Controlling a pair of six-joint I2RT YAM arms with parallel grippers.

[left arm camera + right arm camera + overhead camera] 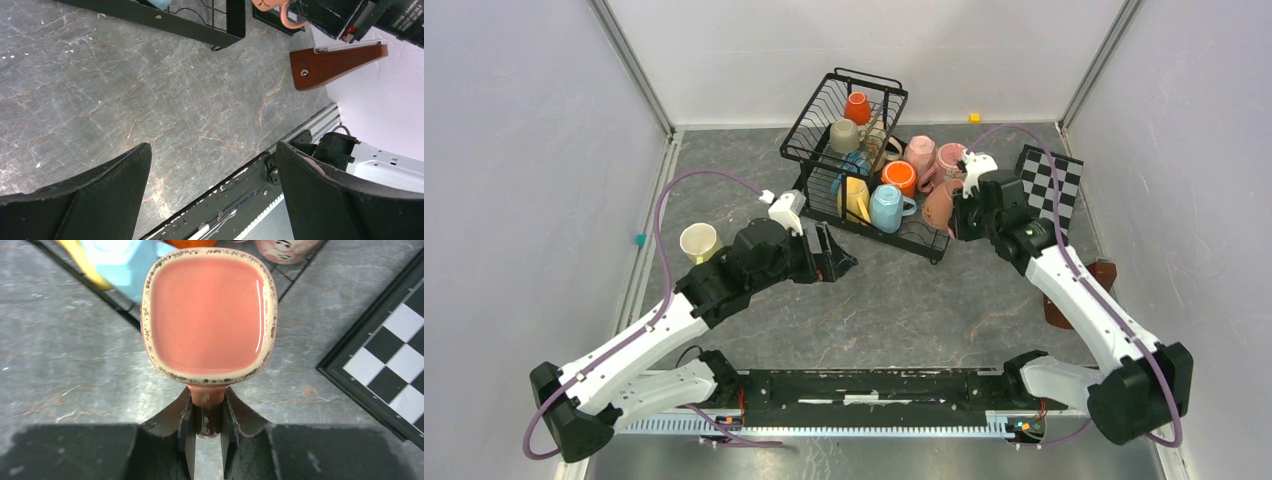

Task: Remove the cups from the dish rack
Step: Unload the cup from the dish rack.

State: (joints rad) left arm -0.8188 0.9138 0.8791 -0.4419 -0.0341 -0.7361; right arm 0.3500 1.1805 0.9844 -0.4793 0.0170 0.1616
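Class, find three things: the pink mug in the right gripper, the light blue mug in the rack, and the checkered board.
pink mug [209, 315], right wrist view, its inner floor.
light blue mug [887, 208], top external view, its side wall.
checkered board [1052, 175], top external view, its middle squares.

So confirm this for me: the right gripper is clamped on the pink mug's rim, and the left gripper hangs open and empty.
Not the rim. The right wrist view shows the right gripper shut on the handle of the pink mug. The rest holds: the left gripper is open and empty above the table.
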